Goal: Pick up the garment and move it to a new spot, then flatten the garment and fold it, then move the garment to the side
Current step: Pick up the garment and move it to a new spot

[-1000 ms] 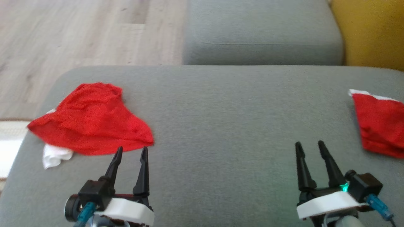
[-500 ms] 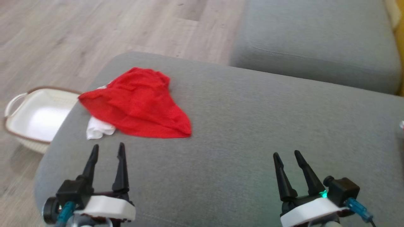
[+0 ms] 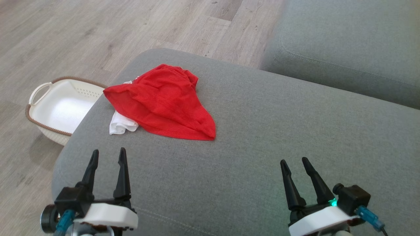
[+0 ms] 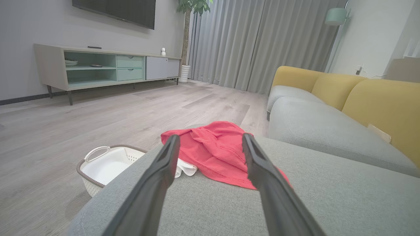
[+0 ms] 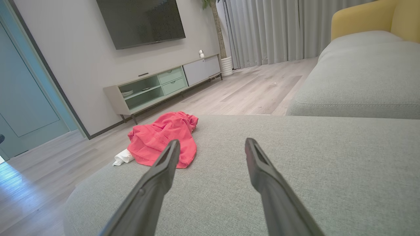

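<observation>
A crumpled red garment (image 3: 162,100) with a white part (image 3: 121,125) poking out lies on the far left of the grey sofa cushion (image 3: 262,131). The left wrist view has the garment (image 4: 216,147) straight ahead between the fingers; the right wrist view has the garment (image 5: 162,137) ahead to the left. My left gripper (image 3: 108,155) hovers open over the cushion's near left edge, a short way short of the garment. My right gripper (image 3: 294,163) hovers open over the bare cushion at the lower right, well clear of the cloth. Both hold nothing.
A white basket (image 3: 57,109) with a brown rim stands on the wooden floor (image 3: 98,29) just left of the cushion, also as the basket (image 4: 105,164) in the left wrist view. A second grey seat (image 3: 347,46) lies behind on the right, with yellow backrests (image 4: 377,101).
The head camera has swung to the left, so the garment sits nearer the centre and the basket has come into view. Both grippers stay open and apart from the cloth.
</observation>
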Controlling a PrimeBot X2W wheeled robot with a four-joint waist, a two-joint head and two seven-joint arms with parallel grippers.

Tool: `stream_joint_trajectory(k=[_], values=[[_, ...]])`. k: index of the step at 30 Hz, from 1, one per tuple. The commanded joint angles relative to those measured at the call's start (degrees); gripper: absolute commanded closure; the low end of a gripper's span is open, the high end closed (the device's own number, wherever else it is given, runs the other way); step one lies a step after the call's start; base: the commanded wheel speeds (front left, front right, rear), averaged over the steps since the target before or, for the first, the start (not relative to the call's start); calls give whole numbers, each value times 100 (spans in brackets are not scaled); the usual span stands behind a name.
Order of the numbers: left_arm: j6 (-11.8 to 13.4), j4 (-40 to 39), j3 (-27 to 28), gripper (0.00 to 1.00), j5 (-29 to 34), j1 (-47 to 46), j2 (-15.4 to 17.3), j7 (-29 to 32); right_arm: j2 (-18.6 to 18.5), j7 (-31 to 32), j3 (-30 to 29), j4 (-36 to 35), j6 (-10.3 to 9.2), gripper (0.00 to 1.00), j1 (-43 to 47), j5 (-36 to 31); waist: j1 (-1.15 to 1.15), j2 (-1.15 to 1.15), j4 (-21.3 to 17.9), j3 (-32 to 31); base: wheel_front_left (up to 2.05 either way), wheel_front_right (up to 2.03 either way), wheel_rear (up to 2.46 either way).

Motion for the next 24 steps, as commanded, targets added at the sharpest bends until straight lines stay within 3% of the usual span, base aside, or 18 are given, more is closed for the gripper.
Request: stream_joint_trajectory(k=[1, 14, 24], values=[[-4, -238, 209, 0, 58, -187, 6, -45, -21, -79, 140, -153, -5, 0, -239, 28, 0, 0, -2, 8, 0, 0, 0], [-5, -183, 471, 0, 30, -367, 6, -45, -21, -79, 117, -118, -5, 0, -332, -24, 0, 0, -245, 276, 0, 0, 0], [-249, 472, 1065, 0, 33, -1325, 161, -45, -21, -75, -12, -326, -5, 0, -749, -303, 0, 0, -611, 1055, 0, 0, 0]])
